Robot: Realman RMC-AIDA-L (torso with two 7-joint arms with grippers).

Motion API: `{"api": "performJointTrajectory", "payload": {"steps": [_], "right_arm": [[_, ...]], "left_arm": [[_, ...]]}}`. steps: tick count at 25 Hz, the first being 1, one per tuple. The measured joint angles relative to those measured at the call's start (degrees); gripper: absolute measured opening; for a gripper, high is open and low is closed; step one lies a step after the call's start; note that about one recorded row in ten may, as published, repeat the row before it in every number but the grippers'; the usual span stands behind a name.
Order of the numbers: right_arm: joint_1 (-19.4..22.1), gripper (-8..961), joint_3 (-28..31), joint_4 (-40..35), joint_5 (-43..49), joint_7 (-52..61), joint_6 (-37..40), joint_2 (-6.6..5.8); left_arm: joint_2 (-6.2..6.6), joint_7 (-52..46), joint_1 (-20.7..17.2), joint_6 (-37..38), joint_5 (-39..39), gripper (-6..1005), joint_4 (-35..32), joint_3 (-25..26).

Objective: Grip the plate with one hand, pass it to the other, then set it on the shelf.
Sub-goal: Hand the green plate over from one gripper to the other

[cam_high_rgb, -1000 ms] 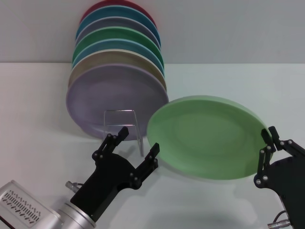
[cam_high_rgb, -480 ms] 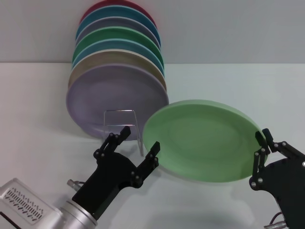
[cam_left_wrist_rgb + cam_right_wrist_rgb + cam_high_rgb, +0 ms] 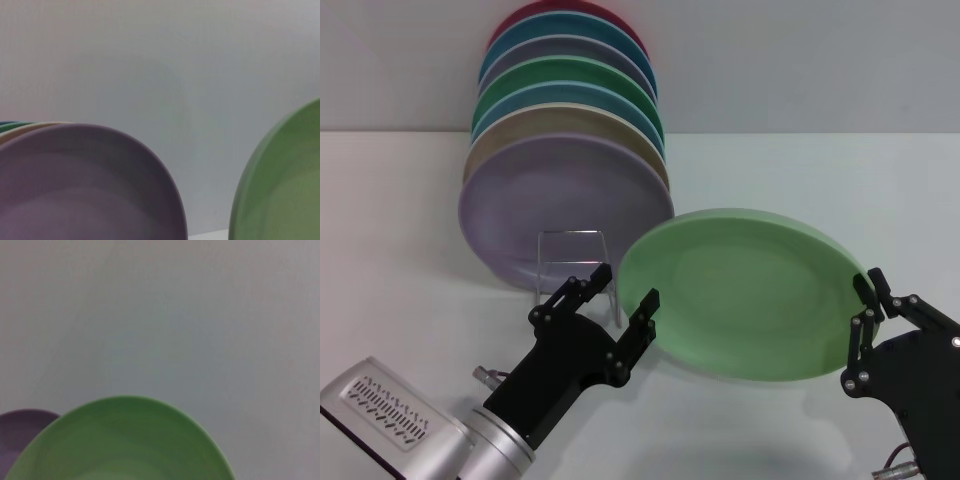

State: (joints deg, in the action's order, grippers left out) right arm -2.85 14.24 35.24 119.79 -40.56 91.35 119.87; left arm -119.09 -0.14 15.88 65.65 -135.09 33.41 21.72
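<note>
White matte table (image 3: pixel 410 200), plain pale wall behind. Row of round shallow plates stands on edge in a thin chrome wire rack (image 3: pixel 575 260), lilac plate (image 3: pixel 555 205) at the front w/ tan, blue, darker green and red ones behind. The mint-green plate (image 3: pixel 745 295) is smooth, matte, round w/ a low raised rim; it's held tilted above the table, just right of the rack, near the lilac one. Right gripper (image 3: pixel 868 300), black jointed fingers w/ silver screws, pinches the plate's right rim. Left gripper (image 3: pixel 620 290), black w/ silver wrist, has fingers spread at the plate's left edge, one finger close beside the rim.
</note>
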Motion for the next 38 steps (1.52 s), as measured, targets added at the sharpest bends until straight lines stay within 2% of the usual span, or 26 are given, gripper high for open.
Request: {"api": "performJointTrajectory", "payload": {"steps": [8,12,18,26,38], "right_arm": [[-0.1,21,0.0,0.0,0.0,0.0,-0.5,-0.08],[-0.1,21,-0.1,0.0,0.0,0.0,-0.5,-0.08],[-0.2,21,-0.1,0.0,0.0,-0.1,-0.5,-0.08],[-0.4,22,-0.5,0.1,0.0,-0.1,-0.5,-0.08],[-0.6,22,-0.5,0.2,-0.3,-0.2,-0.5,0.01]], "left_arm": [[0.00,0.1,0.1,0.0,0.0,583,0.1,0.1],[0.06,0.1,0.1,0.0,0.0,401,0.1,0.1],[0.09,0.1,0.1,0.0,0.0,298,0.1,0.3],[0.18,0.1,0.1,0.0,0.0,210,0.1,0.8],[0.18,0.3,0.1,0.0,-0.2,184,-0.1,0.8]]}}
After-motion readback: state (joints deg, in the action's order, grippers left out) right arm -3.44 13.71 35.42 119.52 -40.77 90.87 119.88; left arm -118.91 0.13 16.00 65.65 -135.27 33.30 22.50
